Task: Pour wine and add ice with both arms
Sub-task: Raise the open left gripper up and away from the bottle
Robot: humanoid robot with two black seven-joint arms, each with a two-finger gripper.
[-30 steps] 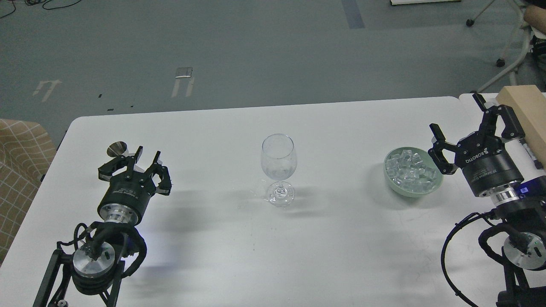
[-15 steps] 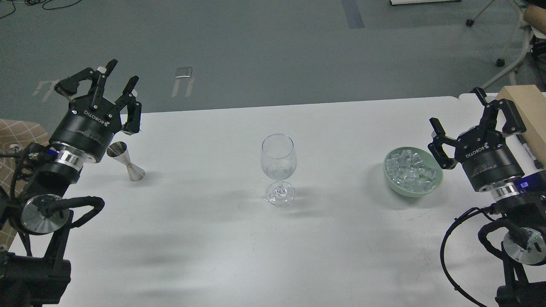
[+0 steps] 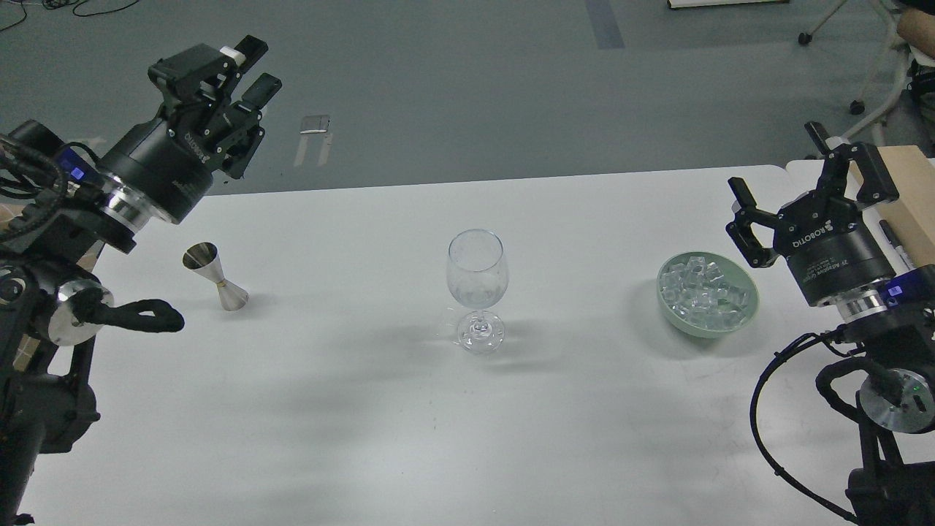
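An empty clear wine glass point(image 3: 476, 277) stands upright at the middle of the white table point(image 3: 467, 438). A small steel jigger point(image 3: 215, 277) stands at the left. A pale green bowl point(image 3: 707, 330) at the right holds many clear ice cubes point(image 3: 705, 288). My left gripper point(image 3: 256, 67) is open and empty, raised high above the table's far left edge, up and behind the jigger. My right gripper point(image 3: 778, 164) is open and empty, just right of and above the bowl. No wine bottle is in view.
A light wooden box point(image 3: 909, 190) lies at the right edge on a second table, close behind my right arm, with a dark pen point(image 3: 895, 245) beside it. Chair legs with wheels point(image 3: 855, 88) stand on the grey floor at the far right.
My left arm has lifted from low beside the jigger to high over the table's far left edge, leaving the jigger standing. My right gripper has risen slightly by the bowl.
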